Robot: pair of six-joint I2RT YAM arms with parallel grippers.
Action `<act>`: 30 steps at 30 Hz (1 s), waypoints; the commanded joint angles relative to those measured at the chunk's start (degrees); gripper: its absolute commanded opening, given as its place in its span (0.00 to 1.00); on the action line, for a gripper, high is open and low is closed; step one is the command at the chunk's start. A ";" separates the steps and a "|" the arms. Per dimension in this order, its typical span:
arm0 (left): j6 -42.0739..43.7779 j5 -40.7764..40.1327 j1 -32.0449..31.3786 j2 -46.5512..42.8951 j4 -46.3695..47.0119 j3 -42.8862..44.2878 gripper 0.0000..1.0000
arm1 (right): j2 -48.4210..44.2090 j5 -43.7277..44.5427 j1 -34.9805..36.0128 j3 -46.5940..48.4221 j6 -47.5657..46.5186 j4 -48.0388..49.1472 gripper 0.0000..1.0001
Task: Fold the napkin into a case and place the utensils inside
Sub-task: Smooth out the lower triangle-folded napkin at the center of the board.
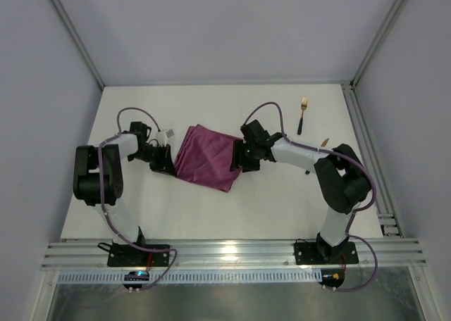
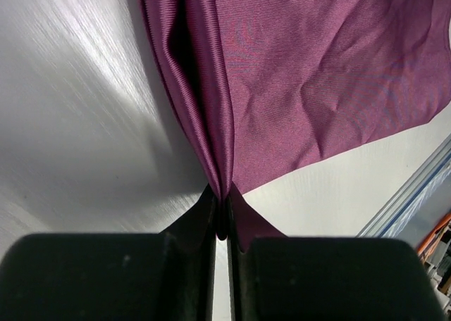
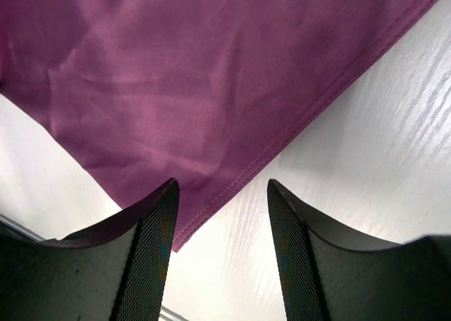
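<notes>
The magenta-purple napkin (image 1: 204, 159) lies folded in the middle of the white table. My left gripper (image 1: 169, 165) is at its left edge. In the left wrist view that gripper (image 2: 224, 203) is shut on a bunched fold of the napkin (image 2: 317, 74), which fans out ahead. My right gripper (image 1: 238, 160) sits at the cloth's right edge. In the right wrist view it (image 3: 222, 191) stands open, with the napkin's (image 3: 176, 89) hemmed edge and corner between its fingers. The gold fork (image 1: 303, 112) lies at the back right. The knife's gold tip (image 1: 325, 143) shows on the far side of the right arm, and its black handle end on the near side.
An aluminium rail (image 1: 365, 145) runs along the table's right side, and slotted rails (image 1: 232, 250) cross the near edge where both arm bases stand. Grey walls enclose the back and sides.
</notes>
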 commanded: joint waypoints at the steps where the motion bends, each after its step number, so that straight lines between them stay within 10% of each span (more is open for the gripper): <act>1: 4.47 -4.43 0.28 -2.16 -6.38 0.96 0.07 | -0.46 1.47 -2.32 0.34 2.39 4.11 0.57; 13: 11.59 -8.47 0.20 -6.55 -20.43 4.82 0.50 | 4.82 3.06 -7.77 7.01 -2.97 -1.95 0.50; 30: 3.25 -15.42 -12.19 10.22 -5.51 34.87 0.39 | 11.85 -2.83 -11.99 11.85 -4.03 -0.99 0.37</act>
